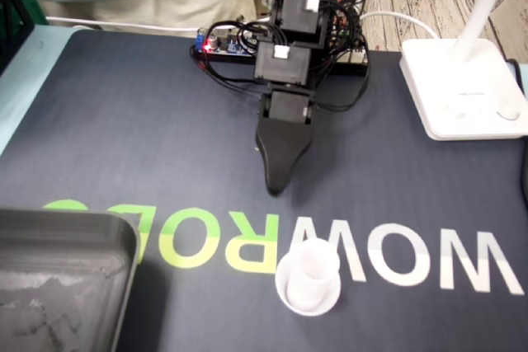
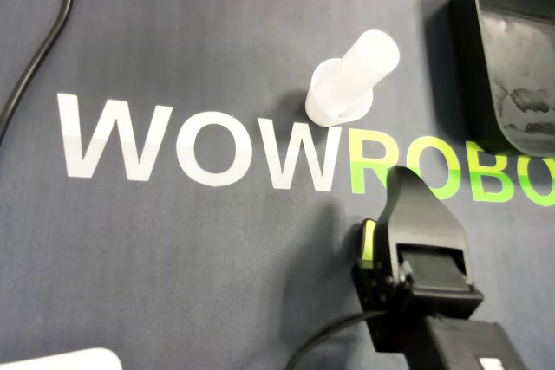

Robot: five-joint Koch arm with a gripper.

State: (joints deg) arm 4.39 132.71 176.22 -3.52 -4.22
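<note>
Overhead view: WOWROBO lettering (image 2: 187, 143), possibly cropped, beside cup (image 2: 347, 88).

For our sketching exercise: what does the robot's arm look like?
The arm is black: boxy motor blocks in a chain, two with white labels. Black cables loop around its base, near a board with a red light. The jaws taper to a point, with a yellow-green strip on one side.
</note>
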